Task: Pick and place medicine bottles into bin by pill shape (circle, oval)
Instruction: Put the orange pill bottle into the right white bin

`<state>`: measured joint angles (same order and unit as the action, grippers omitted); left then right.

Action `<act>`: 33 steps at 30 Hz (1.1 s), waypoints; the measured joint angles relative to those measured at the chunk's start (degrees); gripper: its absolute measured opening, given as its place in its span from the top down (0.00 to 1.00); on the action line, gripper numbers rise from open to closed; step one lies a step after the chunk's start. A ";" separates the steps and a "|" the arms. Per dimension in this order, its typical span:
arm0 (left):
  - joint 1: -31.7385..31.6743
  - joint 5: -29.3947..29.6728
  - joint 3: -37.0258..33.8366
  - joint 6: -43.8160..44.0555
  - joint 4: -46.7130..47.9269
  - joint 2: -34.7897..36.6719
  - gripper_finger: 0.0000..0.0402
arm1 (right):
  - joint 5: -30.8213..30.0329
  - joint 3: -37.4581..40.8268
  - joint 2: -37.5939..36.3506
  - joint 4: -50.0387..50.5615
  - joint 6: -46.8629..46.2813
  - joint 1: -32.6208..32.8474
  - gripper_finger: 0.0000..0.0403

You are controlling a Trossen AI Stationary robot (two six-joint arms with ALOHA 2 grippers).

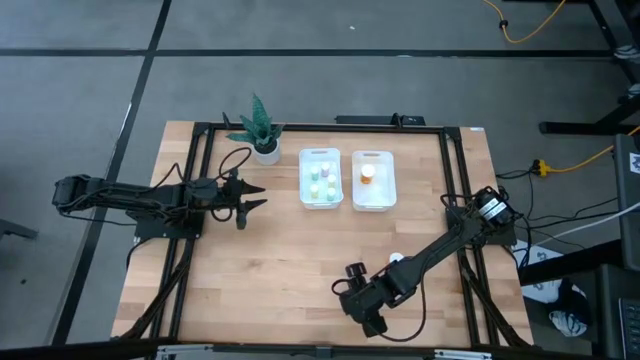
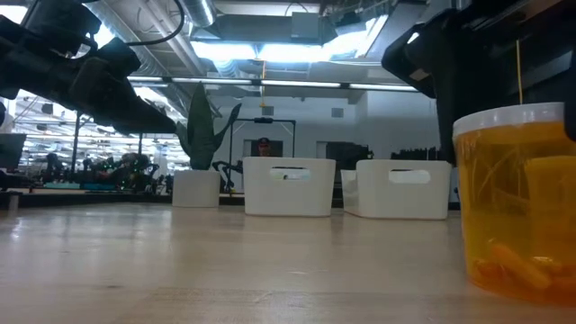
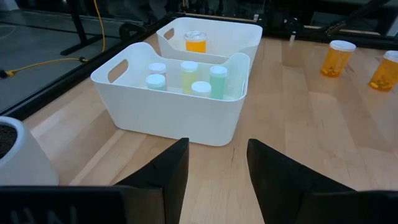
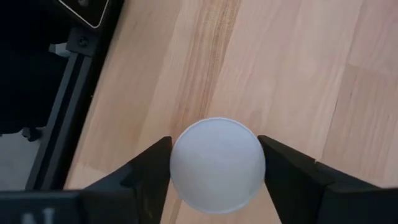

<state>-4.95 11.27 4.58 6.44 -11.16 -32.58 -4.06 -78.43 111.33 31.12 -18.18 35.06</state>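
Amber-orange translucent medicine bottle with a round white cap (image 4: 217,165) upright on the pale wooden table (image 1: 300,260) near its front edge, flanked on both sides by the dark fingers of the right gripper (image 1: 372,318), pads (image 4: 152,171) at the cap's rim, firm pinch or not impossible to tell. Farther back, two white plastic bins side by side: left bin (image 3: 168,106) with several pale green and whitish bottles (image 3: 189,78), right bin (image 1: 373,180) with one amber bottle (image 1: 368,173). Beside the white-potted green plant (image 1: 262,135), left gripper (image 1: 250,199) above the table, fingers spread, empty.
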 joint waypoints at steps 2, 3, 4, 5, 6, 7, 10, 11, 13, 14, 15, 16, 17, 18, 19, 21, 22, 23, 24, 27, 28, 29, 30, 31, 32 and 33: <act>0.00 0.02 0.01 0.01 0.00 0.01 0.61 | -0.01 0.00 0.00 -0.03 -0.99 -0.03 0.47; -0.01 0.01 0.00 0.00 0.00 0.01 0.61 | 0.02 0.00 0.00 -0.05 -1.24 -0.03 0.48; -0.02 0.00 0.00 0.00 0.00 0.00 0.61 | 0.00 0.00 0.00 -0.05 -1.64 -0.01 0.48; 0.00 0.00 0.02 0.00 0.00 0.00 0.61 | -0.02 0.00 0.00 -0.05 -2.47 -0.01 0.48; -0.01 0.02 0.01 0.01 0.00 0.00 0.61 | -0.02 0.00 0.00 -0.05 -2.93 -0.03 0.48; -0.02 0.00 0.00 0.00 0.00 0.02 0.61 | -0.04 0.00 0.00 -0.07 -3.91 -0.03 0.48; -0.01 0.02 0.01 0.00 0.00 0.01 0.61 | -0.60 -0.08 0.00 0.01 -6.22 -0.07 0.46; 0.00 0.01 0.00 0.02 0.00 0.00 0.61 | -0.73 -0.31 0.02 0.22 -7.10 -0.21 0.46; 0.00 0.00 0.00 0.00 0.00 0.01 0.61 | -0.70 -1.08 -0.04 0.49 -8.60 -0.58 0.48; -0.02 0.02 0.00 0.00 0.00 0.02 0.61 | -0.71 -1.50 -0.23 0.88 -9.05 -0.84 0.48; 0.00 0.00 0.02 0.02 -0.01 0.00 0.61 | -0.76 -2.08 -0.45 1.82 -9.56 -1.15 0.48; -0.02 0.00 0.00 0.00 -0.02 0.00 0.61 | -0.85 -2.77 -0.80 3.17 -9.80 -1.36 0.48; 0.00 0.02 0.00 0.00 -0.02 0.00 0.61 | -0.88 -3.58 -1.17 4.82 -9.77 -1.65 0.48; -0.02 0.00 0.00 0.00 0.00 0.02 0.61 | -0.90 -4.43 -1.65 6.25 -9.68 -1.98 0.48; -0.02 0.02 0.00 0.00 -0.02 0.02 0.61 | -0.95 -5.27 -2.23 7.42 -9.56 -2.25 0.48; -0.02 0.02 0.00 0.00 -0.02 0.02 0.61 | -1.09 -7.01 -3.36 10.10 -8.48 -2.86 0.48; -0.01 0.00 0.00 0.00 -0.01 0.01 0.61 | -1.36 -7.97 -3.96 11.91 -7.99 -3.20 0.48; -0.01 0.01 0.00 0.00 -0.01 0.01 0.61 | -1.56 -8.97 -4.61 13.93 -7.31 -3.54 0.48; -0.02 0.01 0.00 0.00 -0.02 0.02 0.61 | -2.07 -10.01 -5.35 15.86 -6.99 -3.83 0.48; 0.00 0.00 0.00 0.02 -0.02 0.02 0.61 | -6.24 -13.28 -7.71 22.83 -6.52 -4.94 0.48; -0.02 0.00 0.00 0.00 0.00 0.02 0.61 | -8.08 -14.38 -8.55 25.44 -6.16 -5.38 0.48; 0.00 0.00 0.00 0.00 0.00 0.02 0.61 | -9.95 -15.54 -9.36 28.29 -5.69 -5.88 0.48; -0.02 0.02 0.00 0.00 0.00 0.02 0.61 | -11.82 -16.57 -10.13 30.83 -5.55 -6.41 0.48; 0.00 0.01 0.00 0.01 0.00 0.01 0.61 | -13.72 -17.40 -11.10 32.64 -5.55 -7.06 0.48; -0.02 0.01 0.00 0.01 0.00 0.02 0.61 | -15.38 -17.94 -12.12 34.06 -5.51 -7.77 0.48; -0.01 0.02 0.00 0.00 0.00 0.02 0.61 | -16.54 -18.23 -13.30 35.42 -5.53 -8.62 0.48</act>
<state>-4.96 11.29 4.58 6.44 -11.16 -32.56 -20.60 -96.66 98.03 66.54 -23.71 26.43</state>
